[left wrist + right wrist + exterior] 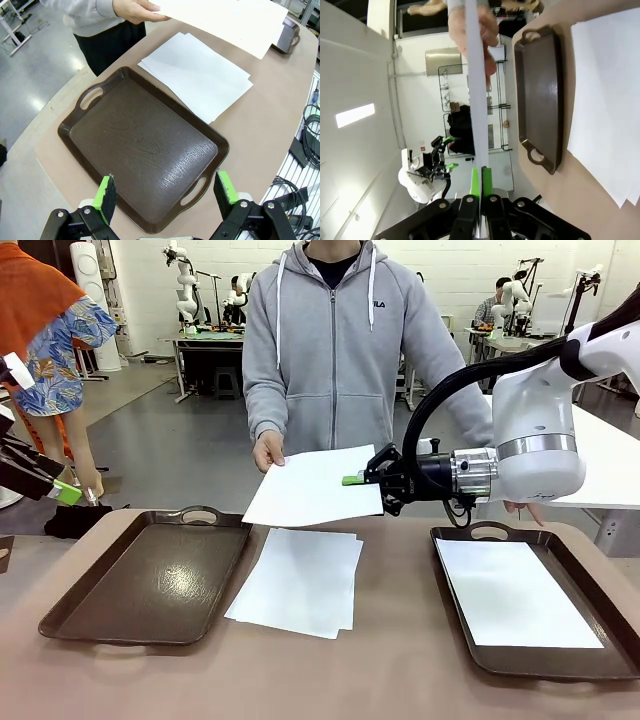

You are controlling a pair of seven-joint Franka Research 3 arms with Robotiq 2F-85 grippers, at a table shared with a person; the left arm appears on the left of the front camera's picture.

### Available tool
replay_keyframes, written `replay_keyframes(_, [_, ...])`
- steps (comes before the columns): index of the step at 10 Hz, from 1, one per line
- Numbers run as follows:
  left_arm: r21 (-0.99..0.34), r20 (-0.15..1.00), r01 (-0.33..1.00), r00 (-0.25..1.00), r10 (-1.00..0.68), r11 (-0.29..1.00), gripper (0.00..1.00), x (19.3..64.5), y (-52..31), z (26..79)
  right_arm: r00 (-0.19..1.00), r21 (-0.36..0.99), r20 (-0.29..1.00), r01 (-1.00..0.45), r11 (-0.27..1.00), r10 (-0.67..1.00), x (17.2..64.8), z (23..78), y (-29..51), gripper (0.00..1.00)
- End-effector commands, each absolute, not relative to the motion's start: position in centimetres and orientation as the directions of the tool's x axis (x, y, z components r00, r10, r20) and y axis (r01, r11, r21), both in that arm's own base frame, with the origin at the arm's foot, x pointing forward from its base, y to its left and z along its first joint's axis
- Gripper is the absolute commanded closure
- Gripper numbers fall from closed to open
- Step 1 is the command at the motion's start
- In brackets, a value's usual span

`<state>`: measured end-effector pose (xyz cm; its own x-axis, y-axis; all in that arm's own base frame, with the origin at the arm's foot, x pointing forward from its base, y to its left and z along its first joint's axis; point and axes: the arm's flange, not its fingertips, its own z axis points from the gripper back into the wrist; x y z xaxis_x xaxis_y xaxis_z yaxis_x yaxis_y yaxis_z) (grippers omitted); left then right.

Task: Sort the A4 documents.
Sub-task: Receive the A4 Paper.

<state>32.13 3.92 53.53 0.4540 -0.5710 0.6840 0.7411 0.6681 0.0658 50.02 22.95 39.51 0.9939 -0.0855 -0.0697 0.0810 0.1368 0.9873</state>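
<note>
The right gripper (360,479) is clamped on the right edge of the held sheet (312,485), which hangs just above the far end of the pile of sheets (300,580). A person's hand (268,450) grips the opposite edge. The held sheet lies nearly flat, with its long axis side to side. Left of the pile, the left gripper (165,185) hovers over the left tray (135,145) with its fingers spread. To the pile's right, the right tray (452,545) holds a single sheet (515,595).

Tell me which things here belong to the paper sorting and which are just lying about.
Job: held sheet, table pile, trayed sheet, left tray, right tray, right gripper, person's hand.
Lying about: cables beside the table, dark bundle behind left tray.
</note>
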Motion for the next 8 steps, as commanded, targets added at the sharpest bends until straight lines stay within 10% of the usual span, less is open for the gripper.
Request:
replay_keyframes(1, [0.058,0.689,0.744,0.453,-0.566,0.666,0.00,32.16,4.03,53.39,0.991,0.985,-0.073,0.089,0.148,-0.110,50.17,39.47,22.84,1.00])
replay_keyframes(8, [0.058,0.689,0.744,0.453,-0.566,0.666,0.00,32.16,4.03,53.39,0.991,0.985,-0.073,0.089,0.148,-0.110,50.17,39.47,22.84,1.00])
